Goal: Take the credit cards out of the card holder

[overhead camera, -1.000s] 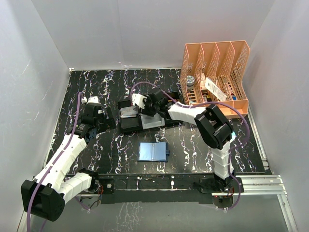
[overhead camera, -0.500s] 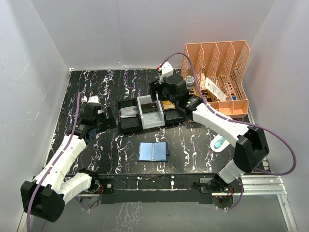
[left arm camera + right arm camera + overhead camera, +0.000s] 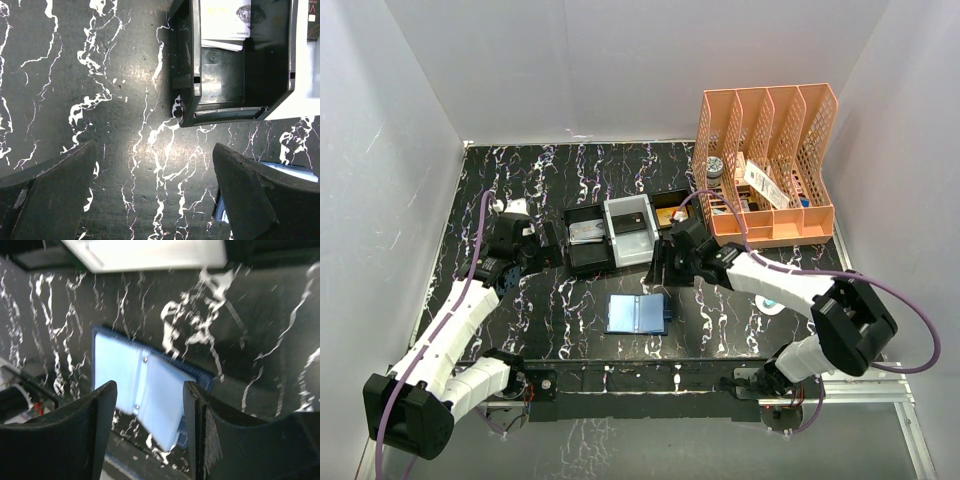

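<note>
I judged the job close to finished. The dark navy, leather-like fold-over card holder [image 3: 637, 313] lay spread open on the black marbled tabletop [image 3: 520, 180], pale blue inside facing up, just on the near side of the black-and-white plastic compartment tray [image 3: 590, 262]. I saw no card in its pockets, though the right wrist view was too blurred to be sure.

In the tray's left black compartment lay the thin grey-silver credit cards [image 3: 225, 22], at least two stacked. The right black compartment held a tan-gold block [image 3: 669, 214]. What the white middle one held, if anything, I could not tell.

The right pincer [image 3: 658, 268], fingers apart and gripping nothing, hung between tray and holder. The left pincer [image 3: 155, 147], likewise spread and bare, hovered just left of the tray. What remained, to my mind, was checking the pockets.
</note>
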Controlling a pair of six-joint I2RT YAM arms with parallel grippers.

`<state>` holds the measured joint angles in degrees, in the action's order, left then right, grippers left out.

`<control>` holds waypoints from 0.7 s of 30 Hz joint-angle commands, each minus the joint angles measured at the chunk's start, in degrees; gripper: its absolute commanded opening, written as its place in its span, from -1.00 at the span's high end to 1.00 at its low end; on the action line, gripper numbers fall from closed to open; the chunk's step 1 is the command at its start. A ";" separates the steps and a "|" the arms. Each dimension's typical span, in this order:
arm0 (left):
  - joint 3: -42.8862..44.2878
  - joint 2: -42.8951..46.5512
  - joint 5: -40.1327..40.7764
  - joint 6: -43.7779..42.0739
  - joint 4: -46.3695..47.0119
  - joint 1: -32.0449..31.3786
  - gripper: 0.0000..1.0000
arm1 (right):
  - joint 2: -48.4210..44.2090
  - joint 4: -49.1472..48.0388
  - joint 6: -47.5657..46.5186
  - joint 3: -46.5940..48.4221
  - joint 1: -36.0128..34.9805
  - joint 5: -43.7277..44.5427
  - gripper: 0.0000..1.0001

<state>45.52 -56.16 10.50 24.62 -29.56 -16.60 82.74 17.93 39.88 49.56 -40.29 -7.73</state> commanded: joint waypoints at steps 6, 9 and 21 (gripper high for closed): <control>-1.44 -0.28 -10.01 -1.04 2.32 0.28 -0.97 | -4.08 1.75 7.80 -0.17 -6.41 3.17 -0.06; -2.46 -0.50 -18.82 0.05 3.64 0.21 -0.87 | -4.13 4.67 8.58 -0.09 -8.01 6.14 -0.06; -5.08 -5.27 -33.75 10.50 10.59 -13.55 -0.58 | -5.48 1.32 10.72 -3.47 -9.44 3.90 -0.06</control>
<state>39.33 -58.65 -19.35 32.01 -20.67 -24.25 79.31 22.68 50.09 45.84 -49.19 -3.05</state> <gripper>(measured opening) 0.816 0.533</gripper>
